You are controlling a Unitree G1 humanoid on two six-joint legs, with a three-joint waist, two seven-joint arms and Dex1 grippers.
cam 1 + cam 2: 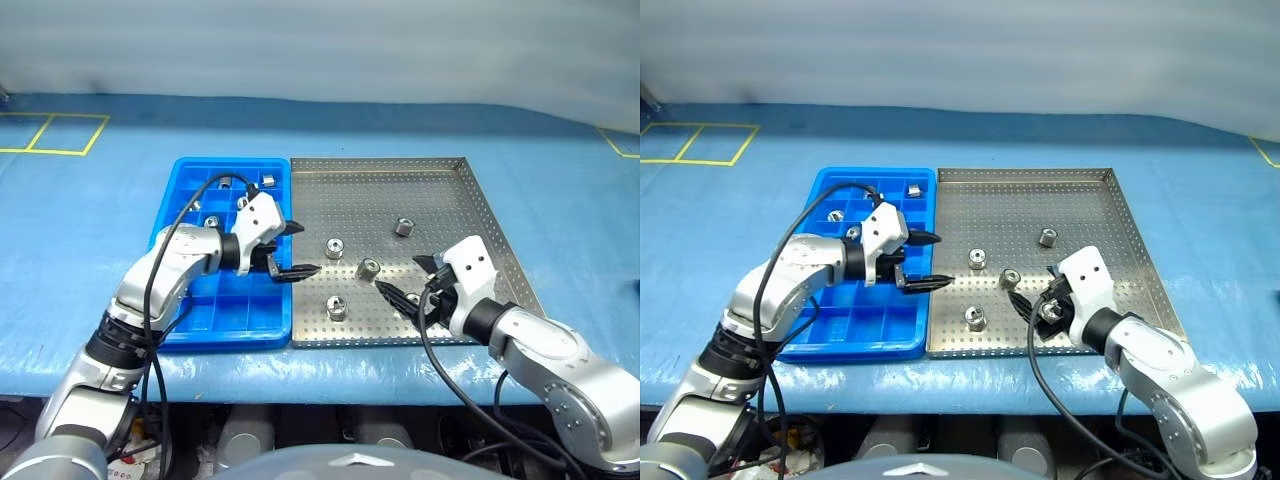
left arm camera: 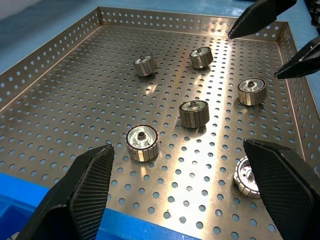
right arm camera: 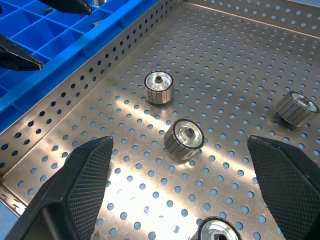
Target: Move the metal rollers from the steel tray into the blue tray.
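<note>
Left end effector (image 1: 290, 250) wide, empty, over blue tray (image 1: 215, 320) edge; right end effector (image 1: 408, 280) wide, empty, above steel tray (image 1: 400, 185).

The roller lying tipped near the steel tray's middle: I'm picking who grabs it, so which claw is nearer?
Right. The right claw, open, sits just beside the tipped roller; the left claw, open, hangs at the blue tray's edge.

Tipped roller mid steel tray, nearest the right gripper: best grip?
Pinch the ribbed wall of the tilted roller, one finger on each side, coming from above with the open right gripper. Its bored face tilts upward, and other rollers stand near it on the steel tray.
</note>
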